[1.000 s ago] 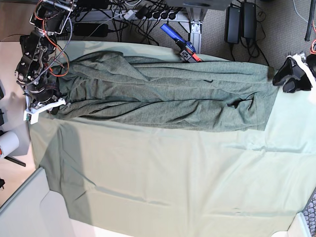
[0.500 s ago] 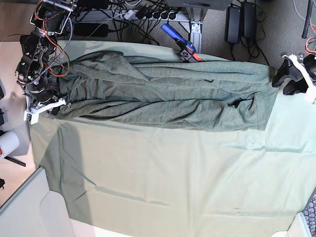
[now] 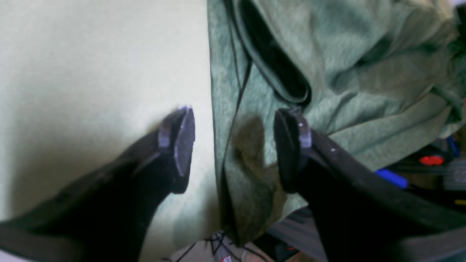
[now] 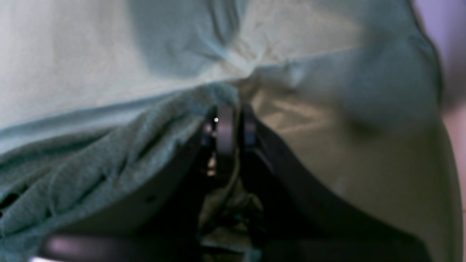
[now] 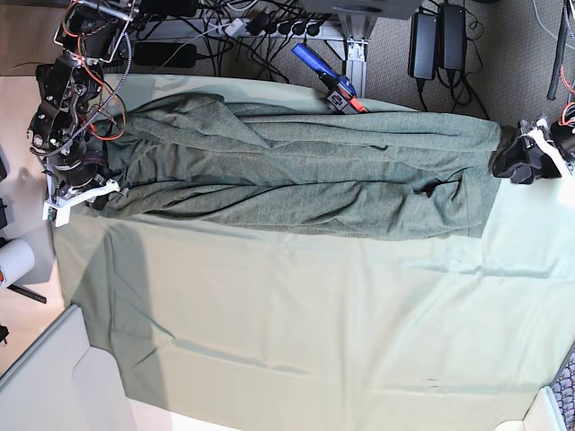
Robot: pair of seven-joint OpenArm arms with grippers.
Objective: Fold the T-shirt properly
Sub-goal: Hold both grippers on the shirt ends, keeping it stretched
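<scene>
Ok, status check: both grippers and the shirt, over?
Left gripper open over the hem. Right gripper shut on the T-shirt. Shirt in a long band on the table cloth. Nothing blocking.

Robotics lab, cloth-covered table, power strip with tangled cables, power bricks on carpet

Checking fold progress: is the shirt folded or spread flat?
Partly folded: the shirt lies as a long doubled band with overlapping layers.

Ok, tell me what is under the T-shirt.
The T-shirt lies on a pale green table cloth, which shows bare along its near side. Whatever sits beneath the shirt's folds is covered and cannot be seen.
</scene>
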